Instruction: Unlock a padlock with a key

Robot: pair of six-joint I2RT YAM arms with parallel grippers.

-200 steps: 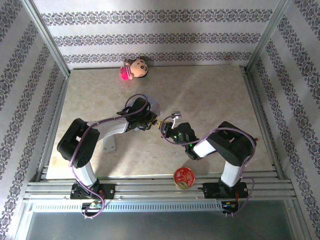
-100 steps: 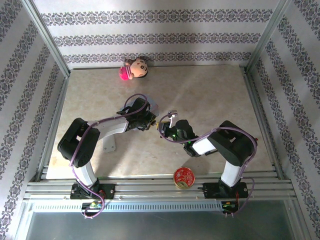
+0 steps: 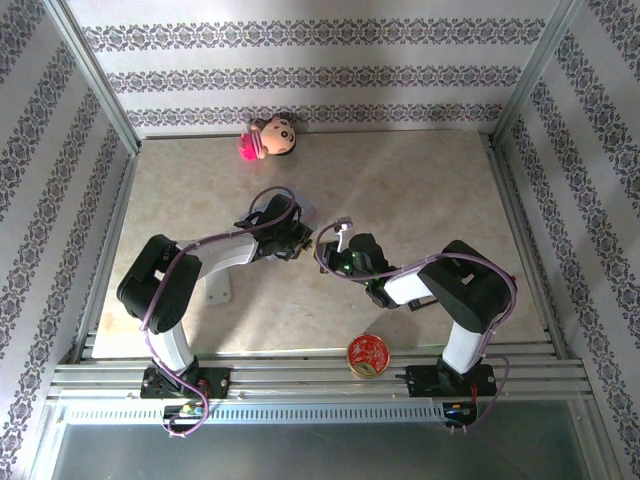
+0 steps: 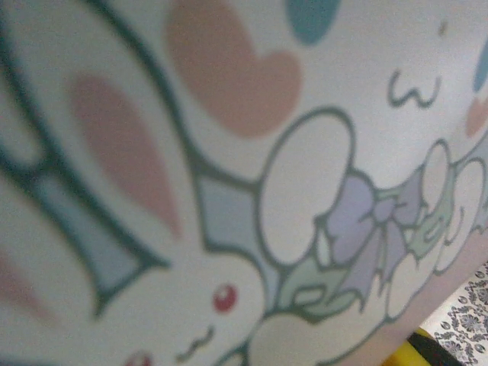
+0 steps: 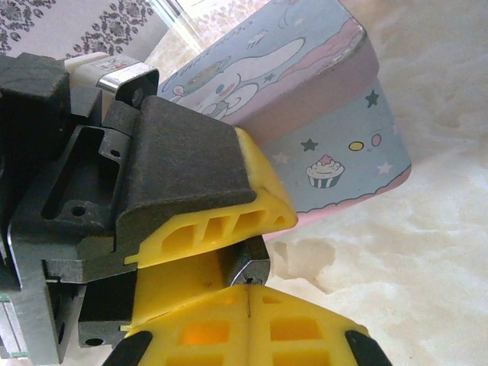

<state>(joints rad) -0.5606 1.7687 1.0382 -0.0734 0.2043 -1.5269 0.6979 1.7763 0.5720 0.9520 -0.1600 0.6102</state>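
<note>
right gripper (image 5: 248,299) clenched tight, yellow pads (image 5: 305,334) pressed together, mid-table. right at its tips, the left gripper (image 3: 297,242) pinches what looks like the tiny dark metal padlock (image 5: 248,268). just beyond lies a pale blue cartoon-printed box (image 5: 328,122) on the beige marbled table (image 5: 427,252).

Smooth printed box (image 5: 320,99); marble-look tabletop (image 5: 427,252), faintly glossy.
</note>
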